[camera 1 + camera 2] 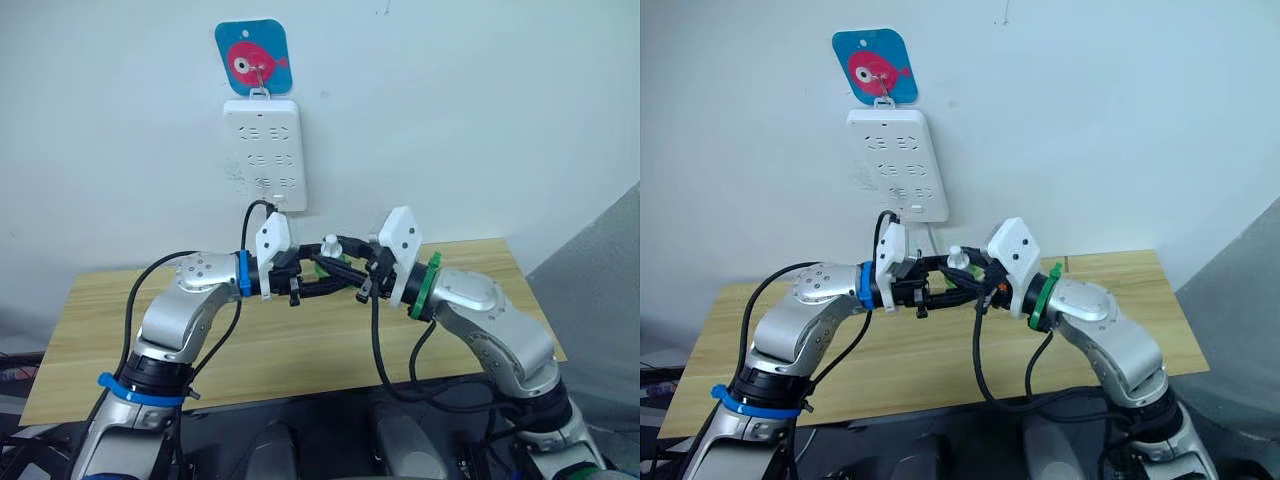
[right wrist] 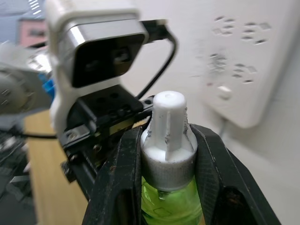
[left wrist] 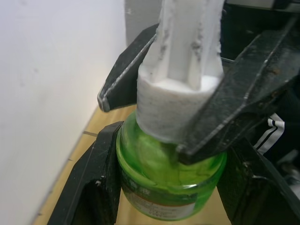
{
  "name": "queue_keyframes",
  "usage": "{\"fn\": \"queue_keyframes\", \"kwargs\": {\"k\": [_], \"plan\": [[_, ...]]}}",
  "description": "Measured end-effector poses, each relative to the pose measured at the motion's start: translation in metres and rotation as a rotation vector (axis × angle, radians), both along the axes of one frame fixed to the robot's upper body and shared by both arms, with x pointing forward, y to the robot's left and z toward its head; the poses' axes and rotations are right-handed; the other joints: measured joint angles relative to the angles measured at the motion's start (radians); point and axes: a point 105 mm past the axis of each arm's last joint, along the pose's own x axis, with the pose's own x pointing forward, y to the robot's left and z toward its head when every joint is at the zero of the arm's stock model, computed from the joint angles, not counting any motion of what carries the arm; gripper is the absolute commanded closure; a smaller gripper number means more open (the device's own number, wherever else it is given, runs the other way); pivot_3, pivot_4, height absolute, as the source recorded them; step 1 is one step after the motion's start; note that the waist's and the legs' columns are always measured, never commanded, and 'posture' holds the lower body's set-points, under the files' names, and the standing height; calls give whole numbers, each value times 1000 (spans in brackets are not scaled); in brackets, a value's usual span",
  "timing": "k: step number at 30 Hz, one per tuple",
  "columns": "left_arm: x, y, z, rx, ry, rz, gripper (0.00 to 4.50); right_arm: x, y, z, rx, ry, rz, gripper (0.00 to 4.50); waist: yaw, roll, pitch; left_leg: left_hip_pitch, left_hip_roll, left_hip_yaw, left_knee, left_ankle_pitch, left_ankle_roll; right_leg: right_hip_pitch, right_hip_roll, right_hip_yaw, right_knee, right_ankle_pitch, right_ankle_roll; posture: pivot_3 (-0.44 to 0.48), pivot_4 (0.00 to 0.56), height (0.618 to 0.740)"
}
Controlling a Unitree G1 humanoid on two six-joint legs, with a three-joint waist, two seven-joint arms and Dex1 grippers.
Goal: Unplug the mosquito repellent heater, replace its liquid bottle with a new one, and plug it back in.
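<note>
Both grippers meet mid-air over the table (image 1: 300, 350), below the power strip (image 1: 265, 152). Left gripper (image 3: 164, 187) clamps the green bottle (image 3: 164, 187) at its body; right gripper (image 2: 168, 164) clamps the bottle's white cap (image 2: 168, 140). Heater probably hidden; can't tell where it sits.

The green translucent liquid bottle (image 3: 164, 183) is mostly covered in the head views by the two black grippers; there just its white ribbed cap (image 1: 329, 244) and bits of its green body are seen. The printed bottle label (image 3: 161, 206) is low on the bottle in the left wrist view and cannot be read. The white wall power strip (image 2: 243, 61) is blurred and cropped in the right wrist view.
</note>
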Motion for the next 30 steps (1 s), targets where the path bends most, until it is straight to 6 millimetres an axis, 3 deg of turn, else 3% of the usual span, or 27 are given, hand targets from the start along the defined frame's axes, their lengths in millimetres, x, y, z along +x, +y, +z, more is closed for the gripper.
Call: {"fn": "queue_keyframes", "kwargs": {"k": [5, 7, 11, 14, 17, 20, 23, 30], "plan": [[-17, 1, 1, 50, -3, -118, 2222, -2, -1, 9, -217, -8, 390, 3392, -3, 0, 0, 1, 0, -1, 0, 0, 0, 1, 0, -1, -1, 0, 0, -146, 141, 725], [-20, -1, 2, 48, -16, -144, 2222, -3, -2, 13, -248, -11, 465, 3392, 0, 0, 0, 1, 0, -2, -1, 0, 0, 1, 0, -3, -1, 0, -1, -144, 140, 725], [-17, 0, -1, 48, -4, -123, 2222, 0, -9, 7, -259, 20, 467, 1981, 1, 0, 0, 0, 0, -2, 0, 0, 0, 1, -1, -2, -1, 0, -1, -149, 139, 725], [-12, 4, 1, 36, -14, -77, 2222, 9, -24, 7, -242, 35, 381, 909, 6, 0, 0, 0, 0, -1, 0, 0, 0, 1, -1, -2, -1, 0, -1, -153, 140, 725], [-10, 5, 1, 13, -19, -43, 2222, 13, -50, 19, -207, 21, 252, 16, 15, 0, 0, -1, 0, -2, 0, 0, 0, 1, -1, -2, -1, 0, -1, -158, 138, 725], [-6, 7, 0, 5, -27, -11, 2222, 1, -58, 22, -158, 16, 172, 0, 15, 0, 0, -1, 0, -2, 0, 0, 0, 1, -1, -2, -1, 0, -1, -158, 138, 725], [-5, 4, 1, -12, -34, -7, 2222, -10, -40, 15, -68, 4, 95, 0, 9, 0, -2, 0, 0, -1, 0, 0, 0, 0, 0, 0, 1, 0, -1, -168, 137, 725], [-6, 3, 3, -10, -46, -25, 2222, -3, -5, 8, -17, -39, -44, 0, 7, 1, -3, 1, 0, 0, 0, 1, -1, 1, 0, 0, 1, 0, -1, -172, 136, 725]]}}
